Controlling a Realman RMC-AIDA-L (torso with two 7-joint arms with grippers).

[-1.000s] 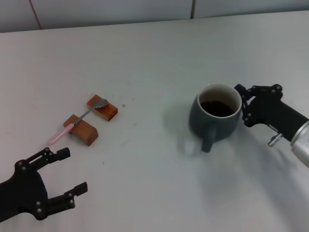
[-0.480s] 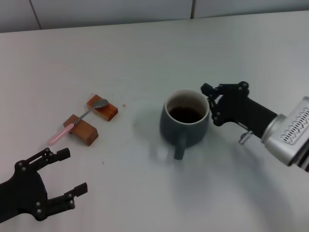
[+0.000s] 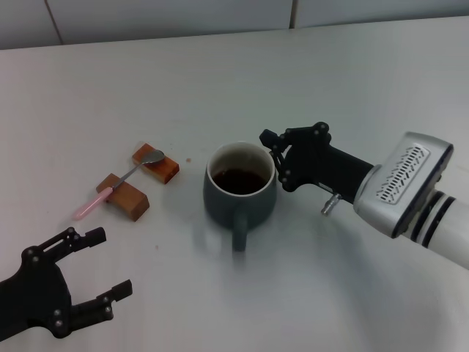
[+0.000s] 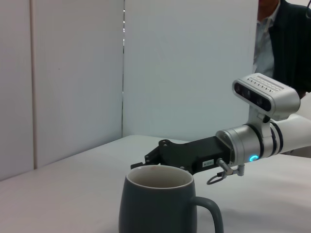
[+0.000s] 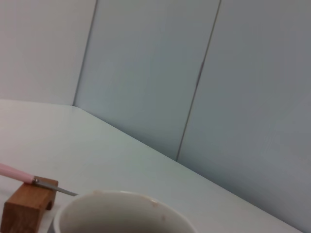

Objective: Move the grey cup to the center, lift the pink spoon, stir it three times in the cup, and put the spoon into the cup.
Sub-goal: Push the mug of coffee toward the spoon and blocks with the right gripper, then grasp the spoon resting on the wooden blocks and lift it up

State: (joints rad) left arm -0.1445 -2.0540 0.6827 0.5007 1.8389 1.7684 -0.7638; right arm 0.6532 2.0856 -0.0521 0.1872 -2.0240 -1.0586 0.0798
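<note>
The grey cup (image 3: 240, 189) stands upright near the table's middle with dark liquid inside and its handle toward me. My right gripper (image 3: 272, 159) is closed and sits against the cup's right side, both fingers outside the rim. The left wrist view shows the cup (image 4: 158, 204) with the right gripper (image 4: 146, 161) behind it. The pink spoon (image 3: 121, 180) lies across two wooden blocks to the cup's left, bowl on the far block. Its handle (image 5: 14, 173) shows in the right wrist view beyond the cup's rim (image 5: 121, 213). My left gripper (image 3: 116, 260) is open and empty at the near left.
Two brown wooden blocks (image 3: 155, 165) (image 3: 124, 196) hold the spoon off the white table (image 3: 220, 81). One block (image 5: 26, 206) shows in the right wrist view. A wall (image 3: 168, 15) runs along the table's far edge.
The right gripper has moved left across the table and the cup has slid left with it, from the right side to near the middle. The left arm and the spoon have not moved.
</note>
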